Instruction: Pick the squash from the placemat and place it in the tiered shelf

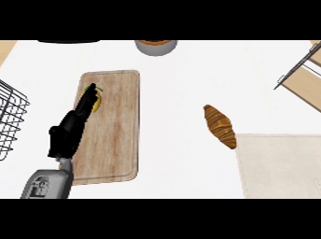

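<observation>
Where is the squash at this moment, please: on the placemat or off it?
Off it: the squash lies on the wooden board, under the left hand's straight fingers; the placemat sits far right.

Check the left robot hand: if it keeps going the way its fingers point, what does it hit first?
The left robot hand points up the wooden cutting board; its fingertips already overlap the yellow squash, so likely that first, though height is unclear.

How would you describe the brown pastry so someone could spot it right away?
Start at the beige placemat in the lower right of the white counter. At its upper left corner lies the croissant, long, brown and ridged. Nothing else near it is food; the wooden board lies well to its left.
</observation>
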Available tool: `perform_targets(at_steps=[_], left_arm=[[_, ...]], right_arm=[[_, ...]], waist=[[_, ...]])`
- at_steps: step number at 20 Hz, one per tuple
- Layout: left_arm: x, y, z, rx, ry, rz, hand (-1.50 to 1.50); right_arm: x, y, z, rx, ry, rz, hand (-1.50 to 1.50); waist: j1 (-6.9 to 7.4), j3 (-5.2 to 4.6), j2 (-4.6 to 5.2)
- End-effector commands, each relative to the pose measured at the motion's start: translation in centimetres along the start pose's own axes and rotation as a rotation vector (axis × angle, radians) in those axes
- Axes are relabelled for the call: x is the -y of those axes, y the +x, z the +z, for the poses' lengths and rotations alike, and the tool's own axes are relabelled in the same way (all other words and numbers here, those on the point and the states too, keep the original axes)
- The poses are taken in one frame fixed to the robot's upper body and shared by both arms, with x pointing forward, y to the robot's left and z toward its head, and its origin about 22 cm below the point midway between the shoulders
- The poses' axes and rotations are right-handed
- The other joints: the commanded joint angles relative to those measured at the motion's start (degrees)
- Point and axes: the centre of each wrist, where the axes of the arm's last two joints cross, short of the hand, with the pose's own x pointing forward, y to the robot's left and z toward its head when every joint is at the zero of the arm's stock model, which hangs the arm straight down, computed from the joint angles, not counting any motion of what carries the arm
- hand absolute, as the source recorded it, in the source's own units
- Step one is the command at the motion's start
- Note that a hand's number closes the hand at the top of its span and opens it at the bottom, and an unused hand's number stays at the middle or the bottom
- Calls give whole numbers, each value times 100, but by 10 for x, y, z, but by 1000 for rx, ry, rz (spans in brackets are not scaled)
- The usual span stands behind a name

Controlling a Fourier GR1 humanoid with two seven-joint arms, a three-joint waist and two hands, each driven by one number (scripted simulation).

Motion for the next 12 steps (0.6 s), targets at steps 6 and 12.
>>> perform_targets(at_steps=[6, 12], left_arm=[[-8, -3, -1, -8, 7, -9, 0], [-4, -1, -5, -17, 8, 10, 0]], right_arm=[[55, 22, -32, -90, -159, -302, -150], [123, 34, -43, -203, -278, -296, -150]], waist=[[-35, 1, -7], [-75, -7, -32]])
